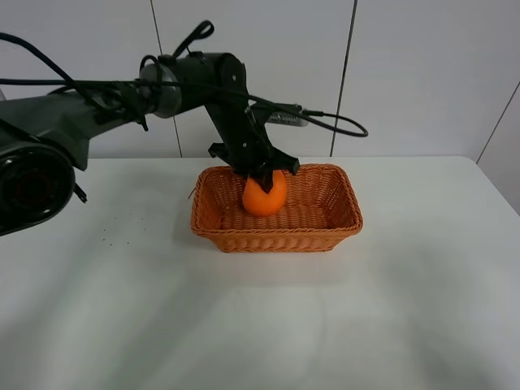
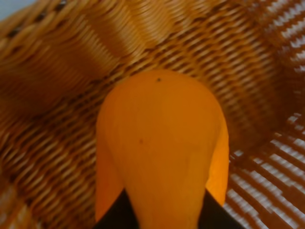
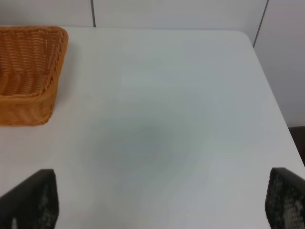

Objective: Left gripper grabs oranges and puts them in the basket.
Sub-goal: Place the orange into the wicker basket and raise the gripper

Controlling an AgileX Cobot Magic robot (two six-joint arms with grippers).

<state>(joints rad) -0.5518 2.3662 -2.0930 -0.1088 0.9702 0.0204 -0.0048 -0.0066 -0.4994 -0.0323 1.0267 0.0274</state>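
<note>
The orange (image 1: 265, 197) is a bright round fruit inside the wicker basket (image 1: 276, 237) at the middle back of the table. My left gripper (image 1: 262, 174) reaches down from the left into the basket and is shut on the top of the orange. I cannot tell if the fruit rests on the basket floor or hangs just above it. In the left wrist view the orange (image 2: 159, 143) fills the middle between the two dark fingers, with the basket weave (image 2: 52, 100) behind it. My right gripper (image 3: 162, 202) is open and empty over bare table.
The white table (image 1: 260, 325) stretches in front of and beside the basket. The right wrist view shows the basket's corner (image 3: 28, 71) and the table's far right edge (image 3: 271, 95). A tiled wall stands behind.
</note>
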